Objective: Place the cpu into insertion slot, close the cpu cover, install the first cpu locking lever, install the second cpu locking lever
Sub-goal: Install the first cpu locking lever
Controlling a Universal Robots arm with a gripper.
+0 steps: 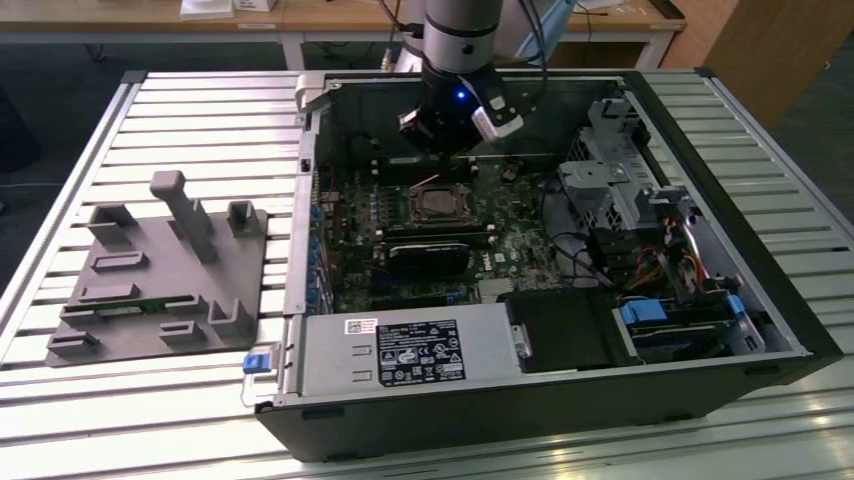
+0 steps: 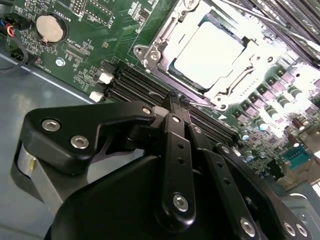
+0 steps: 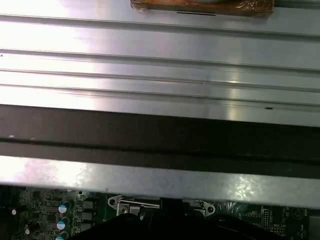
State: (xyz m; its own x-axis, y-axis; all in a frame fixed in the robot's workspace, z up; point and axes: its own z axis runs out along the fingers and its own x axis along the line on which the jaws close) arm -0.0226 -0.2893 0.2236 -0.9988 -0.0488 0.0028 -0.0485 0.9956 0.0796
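The cpu [image 2: 210, 50], a square chip with a silver top, lies in the insertion slot [image 1: 438, 205] on the motherboard. The cpu cover [image 2: 162, 42], a silver metal frame, lies down around it. A thin wire lever [image 2: 207, 103] stands partly raised at the socket's far edge. My gripper [image 2: 178, 100] hangs just above that edge with its black fingers [image 2: 172, 130] pressed together and nothing between them. In the exterior view my gripper [image 1: 447, 152] stands over the board just behind the socket. The first wrist view catches a strip of the socket frame [image 3: 125, 204].
The open computer case [image 1: 747, 300] lies on a slatted metal table [image 1: 200, 120]. Memory slots [image 2: 135, 85] and a coin battery [image 2: 50, 27] sit near the socket. A black card [image 1: 430, 250], drive cage [image 1: 607, 180] and power supply [image 1: 400, 350] crowd the case. A grey fixture [image 1: 160, 270] stands at the exterior view's left.
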